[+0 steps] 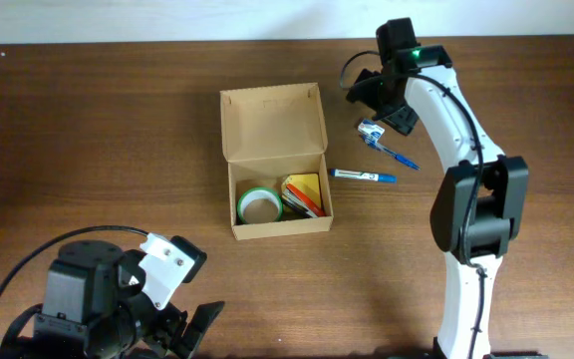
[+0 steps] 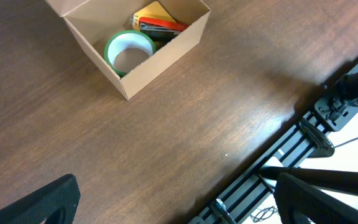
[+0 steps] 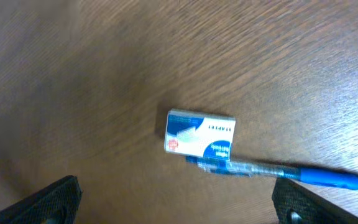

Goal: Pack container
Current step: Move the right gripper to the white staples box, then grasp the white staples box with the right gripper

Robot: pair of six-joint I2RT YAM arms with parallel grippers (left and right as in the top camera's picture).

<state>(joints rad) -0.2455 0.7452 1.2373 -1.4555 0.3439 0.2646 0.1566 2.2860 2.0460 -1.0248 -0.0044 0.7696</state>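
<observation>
The tan cardboard box [image 1: 273,126] stands open at mid-table, its flap lid folded back. Inside lie a green tape roll [image 1: 259,205] and a yellow and red item [image 1: 305,193]; both also show in the left wrist view, the roll [image 2: 129,52] beside the coloured item [image 2: 156,20]. A small blue and white staples box [image 1: 371,131] lies right of the box, with a blue pen [image 1: 399,156] against it and a second blue pen [image 1: 364,177] nearer the box. My right gripper [image 1: 382,100] hovers open over the staples box [image 3: 199,135] and pen [image 3: 278,172]. My left gripper [image 1: 182,329] is open and empty near the front edge.
The table's front edge and a black rail [image 2: 291,155] run along the lower right of the left wrist view. The right arm's white links [image 1: 466,199] stand at the right side of the table.
</observation>
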